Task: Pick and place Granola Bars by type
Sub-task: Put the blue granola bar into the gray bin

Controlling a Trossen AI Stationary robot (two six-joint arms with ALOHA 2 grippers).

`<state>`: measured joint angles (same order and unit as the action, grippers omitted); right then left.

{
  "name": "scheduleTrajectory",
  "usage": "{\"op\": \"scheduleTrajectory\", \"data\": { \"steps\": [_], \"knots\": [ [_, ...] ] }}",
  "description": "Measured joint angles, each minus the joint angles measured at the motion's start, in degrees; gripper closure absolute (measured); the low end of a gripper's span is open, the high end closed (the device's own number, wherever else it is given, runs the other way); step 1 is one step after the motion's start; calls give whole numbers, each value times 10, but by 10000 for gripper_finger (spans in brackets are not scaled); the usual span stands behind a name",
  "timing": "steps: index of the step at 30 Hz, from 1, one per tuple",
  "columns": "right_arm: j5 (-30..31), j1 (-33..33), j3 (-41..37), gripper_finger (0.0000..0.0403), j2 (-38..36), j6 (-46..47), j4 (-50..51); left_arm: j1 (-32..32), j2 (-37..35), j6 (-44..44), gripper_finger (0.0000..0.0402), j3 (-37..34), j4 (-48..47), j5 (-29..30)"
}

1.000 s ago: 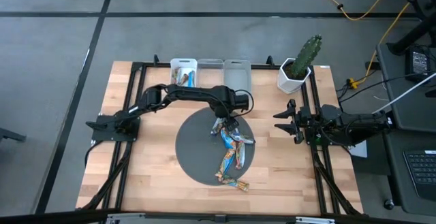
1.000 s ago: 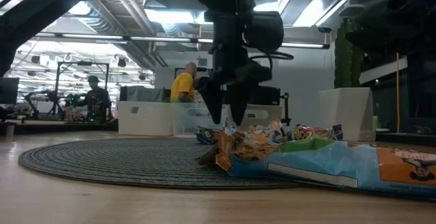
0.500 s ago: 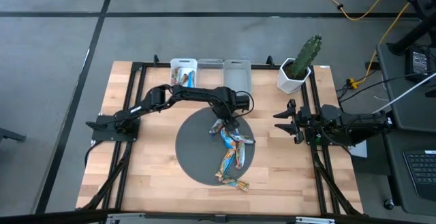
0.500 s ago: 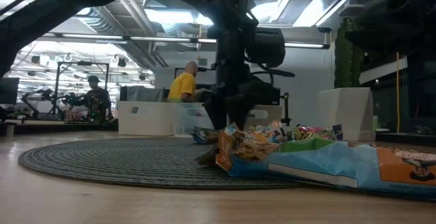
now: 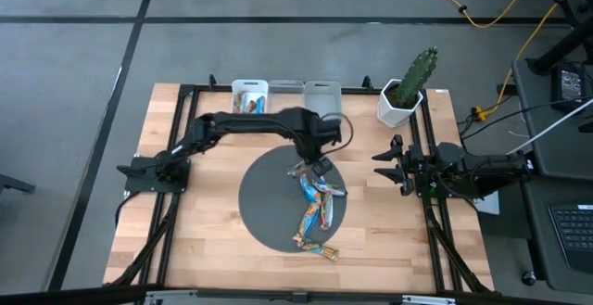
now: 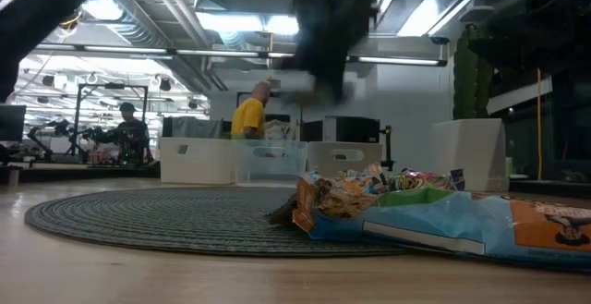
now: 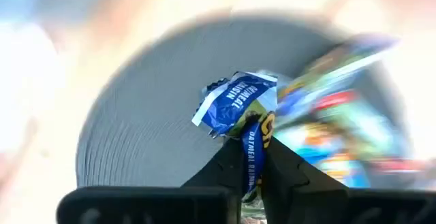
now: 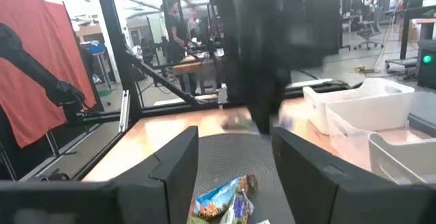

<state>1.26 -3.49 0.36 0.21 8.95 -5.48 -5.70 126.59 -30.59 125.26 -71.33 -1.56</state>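
Observation:
My left gripper (image 5: 315,163) hangs over the far part of the round grey mat (image 5: 269,208), shut on a blue granola bar (image 7: 235,100). In the low view the arm (image 6: 323,27) is a blur high above the mat. The other granola bars, blue, orange-brown and red, lie in a pile (image 5: 320,208) on the mat's right half and show in the low view as a heap (image 6: 388,202). My right gripper (image 5: 382,164) waits at the table's right edge, pointing level toward the mat, fingers apart (image 8: 235,176) with nothing between them. My left gripper pinches the blue bar's wrapper near one end (image 7: 253,157) between its two fingers. The fingers come steeply from above, pointing down. The bar's other end (image 7: 231,98) sticks out past the fingertips, and the whole bar hangs clear of the mat.
Three bins stand in a row at the far edge: a white one with bars in it (image 5: 249,98), a clear one (image 5: 285,89) and another (image 5: 321,101). A cactus in a white pot (image 5: 405,94) stands at the far right. People show in the room behind.
My left gripper, open and low at the far end of the pile, has shut on a blue bar and gone up with it. The bar has left the mat and now hangs clear; the other bars lie as before.

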Motion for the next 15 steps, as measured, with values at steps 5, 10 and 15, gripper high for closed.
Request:
{"op": "scheduleTrajectory", "data": {
  "steps": [5,10,15],
  "knots": [
    [-9,0,0,214,0,-5,-62,35,-109,3,376,84,8,100],
    [-1,0,0,214,0,13,-142,86,-233,26,387,84,54,250],
    [35,0,12,214,2,18,-167,122,-279,45,385,82,63,328]
  ]
}}
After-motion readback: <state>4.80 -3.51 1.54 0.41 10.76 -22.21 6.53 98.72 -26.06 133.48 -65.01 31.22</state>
